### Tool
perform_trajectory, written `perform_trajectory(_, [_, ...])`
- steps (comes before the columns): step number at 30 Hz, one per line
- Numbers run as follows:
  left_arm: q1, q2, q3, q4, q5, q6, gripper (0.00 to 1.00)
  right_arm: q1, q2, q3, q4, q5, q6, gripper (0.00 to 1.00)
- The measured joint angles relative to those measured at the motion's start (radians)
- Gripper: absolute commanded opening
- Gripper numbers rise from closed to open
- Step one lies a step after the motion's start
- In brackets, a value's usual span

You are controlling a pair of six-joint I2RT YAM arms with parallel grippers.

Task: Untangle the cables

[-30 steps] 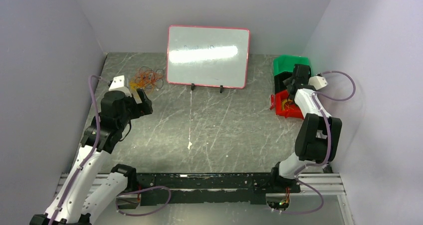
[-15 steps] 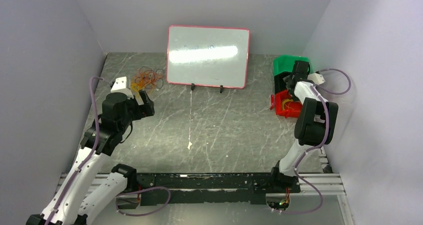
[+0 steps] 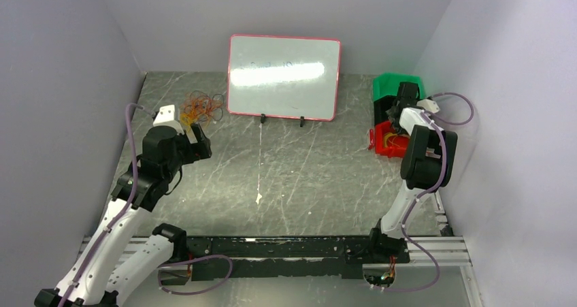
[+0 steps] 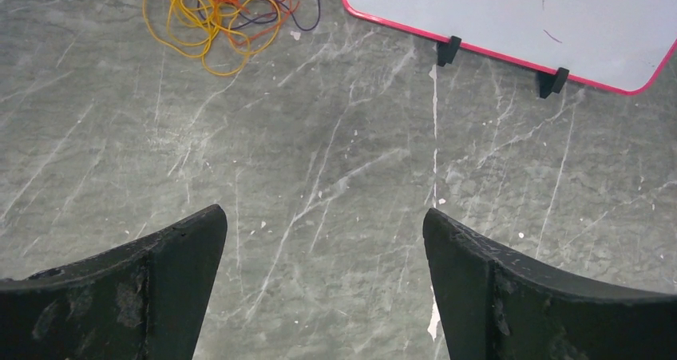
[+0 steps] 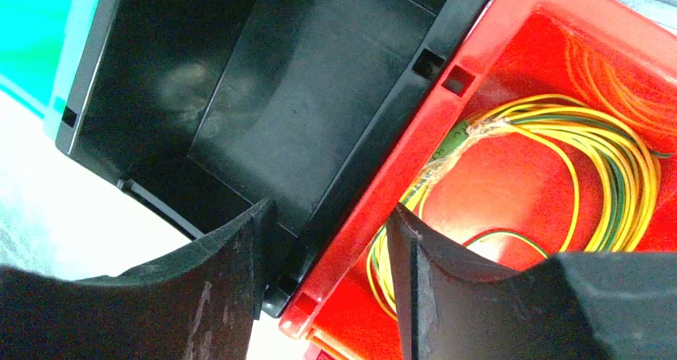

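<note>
A tangle of orange-red, yellow and dark cables (image 3: 202, 107) lies on the table at the back left, to the left of the whiteboard's left corner. It also shows at the top of the left wrist view (image 4: 223, 9). My left gripper (image 3: 195, 137) (image 4: 323, 240) is open and empty above bare table, short of the tangle. My right gripper (image 3: 399, 105) (image 5: 329, 216) is open. Its jaws stand either side of the adjoining walls of the black bin (image 5: 303, 96) and red bin (image 5: 495, 208). A yellow-green cable coil (image 5: 575, 160) and orange loops (image 5: 623, 81) lie in the red bin.
A whiteboard (image 3: 284, 77) with a pink frame stands at the back middle on two black feet (image 4: 449, 50). Green (image 3: 394, 86), black (image 3: 382, 109) and red (image 3: 382, 143) bins stand in a row by the right wall. Side walls enclose the grey marble table (image 3: 286, 178).
My right arm has lowered its gripper at the bins. The red bin has shifted slightly left. My left gripper has barely moved.
</note>
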Motion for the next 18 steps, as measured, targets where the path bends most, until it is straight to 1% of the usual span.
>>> perform_trajectory(4, [-0.003, 0.015, 0.000, 0.000, -0.008, 0.000, 0.97, 0.000, 0.014, 0.016, 0.000, 0.012, 0.002, 0.44])
perform_trajectory(5, [-0.004, 0.016, 0.000, 0.000, -0.008, -0.001, 0.97, -0.001, 0.016, 0.018, 0.001, 0.015, 0.000, 0.40])
perform_trajectory(8, [-0.005, 0.016, 0.000, 0.000, -0.014, -0.002, 0.97, -0.001, 0.018, 0.021, 0.005, 0.034, 0.003, 0.35])
perform_trajectory(12, [-0.010, 0.016, 0.000, -0.001, -0.016, -0.002, 0.97, 0.000, 0.017, 0.021, 0.012, 0.044, -0.009, 0.25])
perform_trajectory(16, [-0.014, 0.017, 0.000, -0.001, -0.020, -0.002, 0.97, -0.001, 0.016, 0.019, 0.016, 0.050, -0.010, 0.13])
perform_trajectory(18, [-0.016, 0.017, 0.000, -0.001, -0.022, -0.002, 0.97, -0.002, 0.012, 0.016, 0.015, 0.054, -0.006, 0.03])
